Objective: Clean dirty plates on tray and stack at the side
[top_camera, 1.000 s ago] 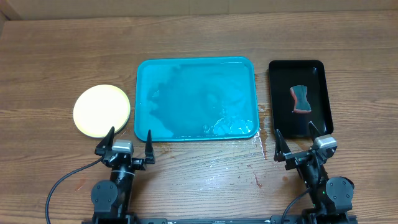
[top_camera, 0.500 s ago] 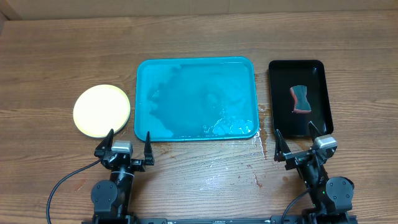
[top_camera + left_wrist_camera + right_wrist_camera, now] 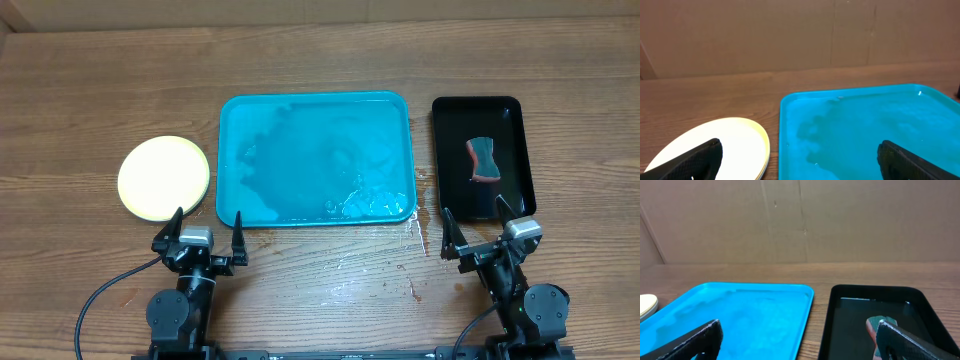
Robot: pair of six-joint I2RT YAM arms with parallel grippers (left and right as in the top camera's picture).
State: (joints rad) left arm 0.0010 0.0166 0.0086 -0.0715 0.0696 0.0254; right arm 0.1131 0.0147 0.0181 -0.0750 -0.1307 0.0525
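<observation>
Plates (image 3: 164, 178) sit in one stack on the surface (image 3: 90, 80), just left of the tray (image 3: 300, 130) and not touching it. The top plate is yellow and looks clean, with no sauce showing. The left wrist view shows more rims under it, but the count can't be told. The tray holds no plates, only a wet film and a patch of foam (image 3: 365, 203) at its near right corner. Judging by that, wiping and stacking look done, or very nearly.

The sponge (image 3: 484, 160) lies in the black tray (image 3: 455, 125) to the right of the tray, probably parked there to keep the wet off the wood. There are water splashes (image 3: 415, 228) on the surface between the two trays, at the near edge.

The left end effector (image 3: 209, 218) is at the near edge, fingers spread wide, holding nothing, pointed at the gap between the plates and the tray. The right end effector (image 3: 474, 208) is also spread and empty, at the near end of the black tray. Both arms are low by their bases, which reads as a rest pose.

Nothing blocks a reach to the plates or the sponge. The only risks are the wet surface and the slick tray.
</observation>
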